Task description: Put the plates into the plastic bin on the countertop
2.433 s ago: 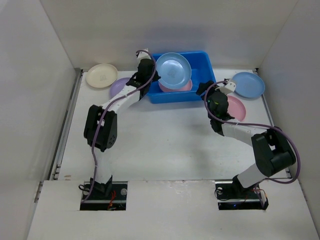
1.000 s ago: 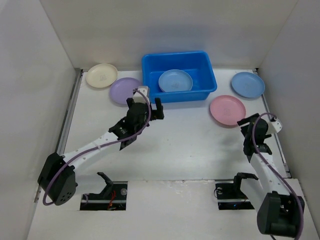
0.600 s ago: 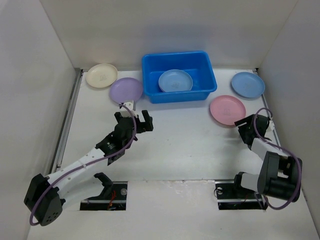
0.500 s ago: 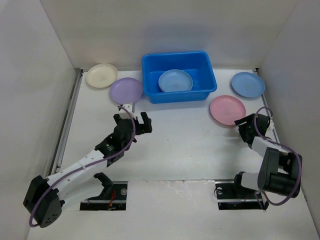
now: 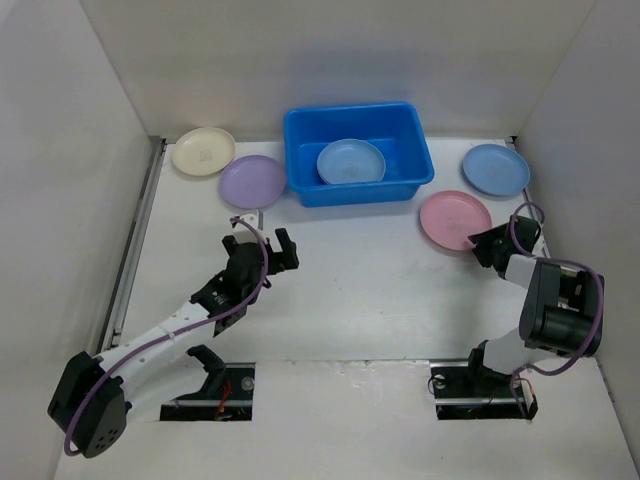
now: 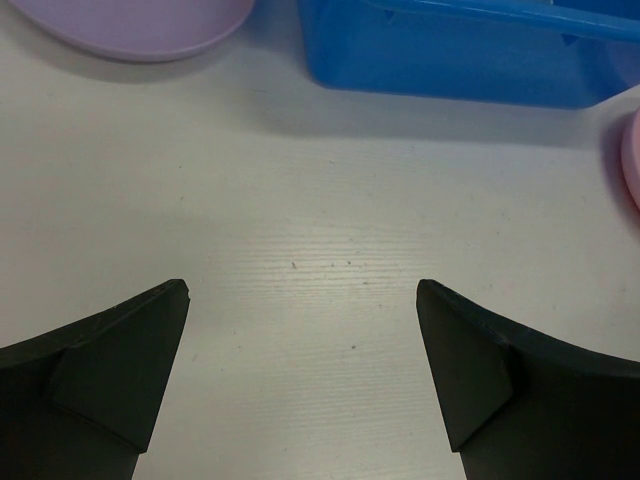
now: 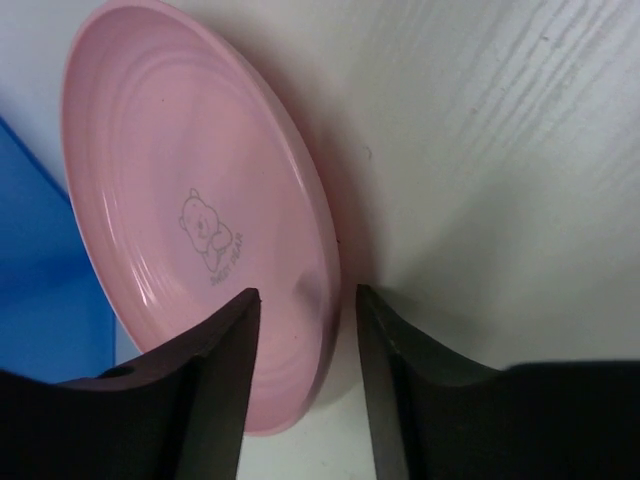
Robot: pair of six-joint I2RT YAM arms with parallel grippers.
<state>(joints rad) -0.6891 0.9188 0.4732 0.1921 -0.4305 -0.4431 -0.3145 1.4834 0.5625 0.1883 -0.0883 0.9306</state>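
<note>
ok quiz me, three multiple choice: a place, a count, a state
1. The lavender plate lies: A inside the bin; B on the countertop, left of the bin; C held in the air.
2. Plates outside the bin: A two; B six; C four.
3. The left gripper is: A open and empty; B shut on a plate; C shut on the bin's rim.
Key: B, it lies flat left of the bin; C, cream, lavender, pink and light blue; A, its fingers stand apart over bare countertop.

Soft, even brightness fills every view. A faint shadow lies on the matte white surface [image 6: 330, 250] below the bright blue rectangular plastic bin [image 6: 450, 55], upper frame; the left wrist view's dark foreground looks sharp.
</note>
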